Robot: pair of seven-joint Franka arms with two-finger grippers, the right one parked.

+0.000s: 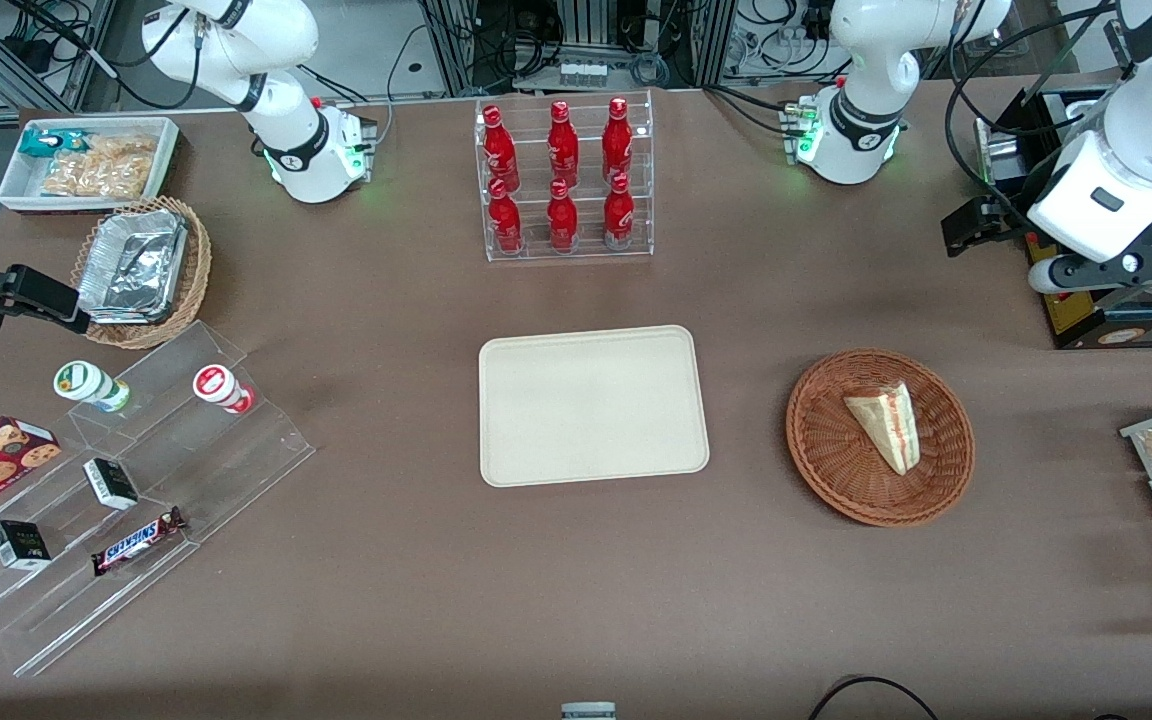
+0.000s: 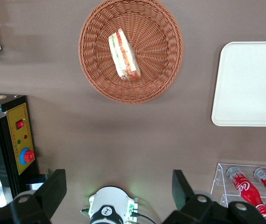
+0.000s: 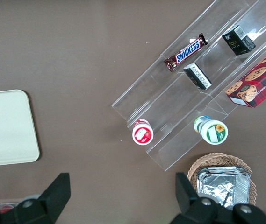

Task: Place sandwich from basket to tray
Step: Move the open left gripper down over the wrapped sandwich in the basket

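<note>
The small triangular sandwich of pale bread with red and green filling (image 1: 886,423) lies in the round reddish-brown wicker basket (image 1: 836,460), right of centre in the front view, the flat cream rectangular tray (image 1: 591,405) nearby at centre on the brown bench (image 1: 576,600). A good approach would descend straight over the wedge and close across its flat bread faces. The left arm's gripper (image 2: 118,191) hangs high toward the upper right edge of that view, fingers (image 2: 53,191) spread wide, holding nothing.

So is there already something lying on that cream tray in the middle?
No, the tray is bare; the sandwich lies in the basket, and the gripper hangs open, high above the table.
</note>
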